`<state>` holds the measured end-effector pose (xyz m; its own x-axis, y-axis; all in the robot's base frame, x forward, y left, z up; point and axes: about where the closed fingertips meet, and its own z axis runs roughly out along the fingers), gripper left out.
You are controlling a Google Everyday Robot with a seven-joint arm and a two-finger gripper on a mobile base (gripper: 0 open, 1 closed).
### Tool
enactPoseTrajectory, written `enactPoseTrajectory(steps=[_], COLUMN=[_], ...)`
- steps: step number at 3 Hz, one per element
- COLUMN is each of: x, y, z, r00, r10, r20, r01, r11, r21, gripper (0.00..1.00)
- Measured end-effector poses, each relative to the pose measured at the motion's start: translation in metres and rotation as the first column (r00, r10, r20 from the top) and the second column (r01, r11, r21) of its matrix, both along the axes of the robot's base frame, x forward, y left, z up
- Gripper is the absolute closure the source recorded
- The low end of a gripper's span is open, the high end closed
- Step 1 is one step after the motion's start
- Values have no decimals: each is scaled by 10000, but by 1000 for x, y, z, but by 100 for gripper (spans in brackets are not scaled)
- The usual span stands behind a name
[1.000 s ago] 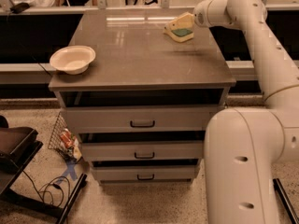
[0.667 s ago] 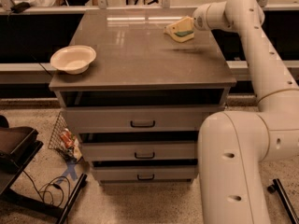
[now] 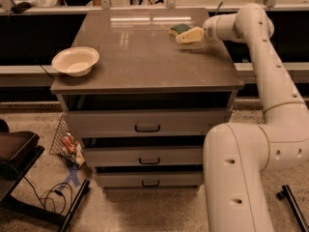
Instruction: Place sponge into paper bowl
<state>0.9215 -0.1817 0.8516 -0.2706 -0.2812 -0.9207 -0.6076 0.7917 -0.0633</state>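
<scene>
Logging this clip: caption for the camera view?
The gripper is at the sponge, far right on the cabinet; bowl at the left edge.

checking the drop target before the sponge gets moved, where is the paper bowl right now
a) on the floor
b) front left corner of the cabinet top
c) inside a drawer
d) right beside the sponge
b: the paper bowl sits empty near the front left corner of the cabinet top in the camera view, while the gripper is at the far right by the sponge.
</scene>
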Motion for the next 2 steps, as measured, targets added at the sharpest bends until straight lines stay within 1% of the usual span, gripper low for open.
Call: enactPoseTrajectory(steps=[1,2], x=[0,1], y=[4,7], z=[-24,-25], r00=[9992,9991], r10=[136,160], r20=[-378,-396], r01=[-128,-151], r11=[9997,9996], r21=[228,223], gripper=[26,49])
